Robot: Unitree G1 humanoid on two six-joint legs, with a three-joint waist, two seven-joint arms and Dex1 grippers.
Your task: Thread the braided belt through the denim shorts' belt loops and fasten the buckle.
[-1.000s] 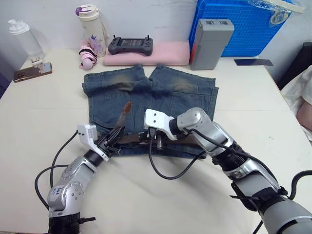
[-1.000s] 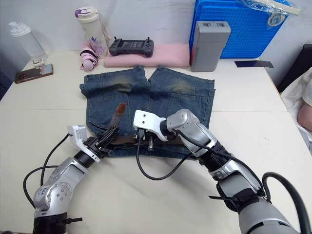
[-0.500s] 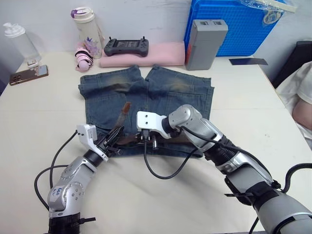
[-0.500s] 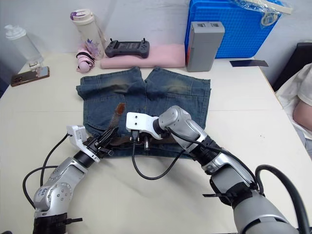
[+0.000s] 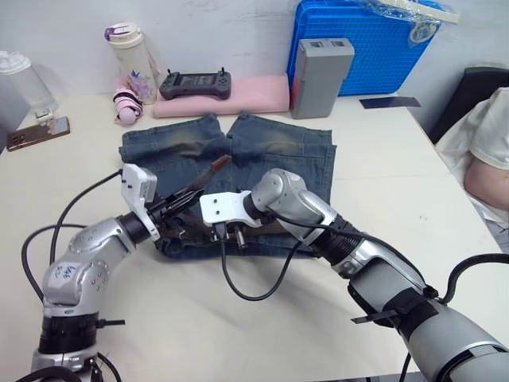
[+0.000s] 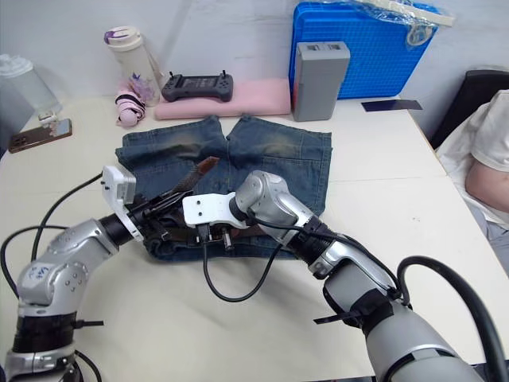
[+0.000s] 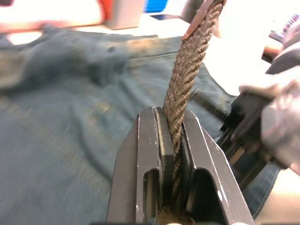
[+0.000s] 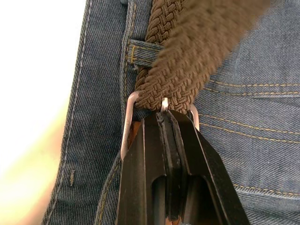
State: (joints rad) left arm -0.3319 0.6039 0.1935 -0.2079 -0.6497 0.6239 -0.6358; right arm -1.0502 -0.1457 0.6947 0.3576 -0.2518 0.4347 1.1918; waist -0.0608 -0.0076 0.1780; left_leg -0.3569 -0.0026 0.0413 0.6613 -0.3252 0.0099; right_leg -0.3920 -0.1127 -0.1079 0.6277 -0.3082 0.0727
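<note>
The denim shorts (image 5: 270, 155) lie flat mid-table, waistband towards me. My left gripper (image 5: 187, 199) hovers over the waistband's left part, shut on the braided belt (image 7: 186, 70), whose tan tip (image 5: 220, 162) sticks up and away past the fingers (image 7: 149, 140). Just right of it, my right gripper (image 5: 227, 232) is shut on the silver buckle (image 8: 125, 126) at the waistband edge. In the right wrist view the belt (image 8: 178, 70) runs under a belt loop (image 8: 140, 50) just beyond the buckle. The rest of the belt along the waistband is hidden behind my right arm.
Along the table's back stand a pink folded cloth (image 5: 238, 86) with a game controller (image 5: 195, 80), a grey box (image 5: 320, 68), a blue crate (image 5: 366, 40), two bottles (image 5: 127, 52) and a phone (image 5: 36, 133). A person (image 5: 485, 151) sits at the right edge.
The camera has shifted. My left arm has risen, lifting the belt's tip end off the shorts. My right gripper has barely moved, still shut on the buckle at the waistband.
</note>
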